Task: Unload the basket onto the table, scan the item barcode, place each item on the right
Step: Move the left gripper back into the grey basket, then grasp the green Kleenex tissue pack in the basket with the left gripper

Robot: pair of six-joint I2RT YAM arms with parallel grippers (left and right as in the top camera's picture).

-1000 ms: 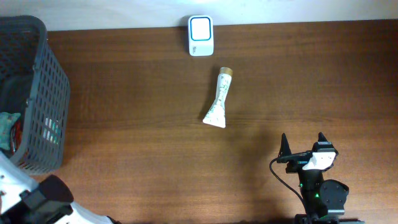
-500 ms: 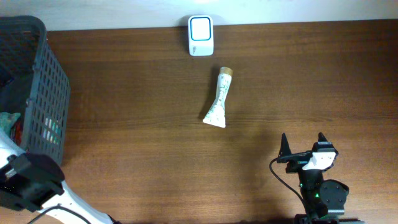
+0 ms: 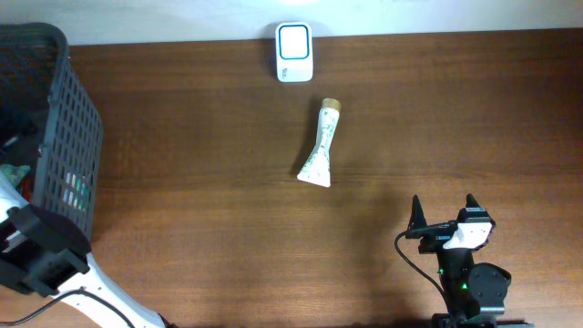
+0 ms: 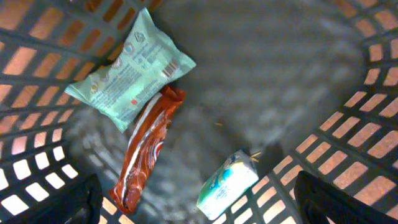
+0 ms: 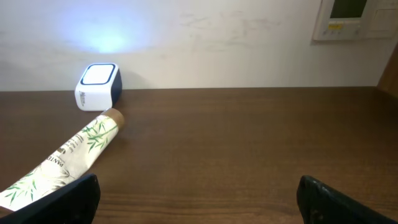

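My left gripper hangs open inside the dark mesh basket, looking down at its floor. Below it lie a mint-green packet, a red-brown wrapped bar and a white-and-teal pack between the fingertips' lines, none of them gripped. The white scanner stands at the table's far edge. A white tube with a leaf print lies in front of it. My right gripper stands open low at the near right, facing the tube and the scanner.
The basket's slotted walls close in around the left gripper on all sides. The left arm reaches over the basket's near corner. Bare wooden tabletop lies between the basket and the right arm. A wall runs behind the scanner.
The left arm has swung from the near left corner down into the basket. The right arm, the tube and the scanner have not moved.
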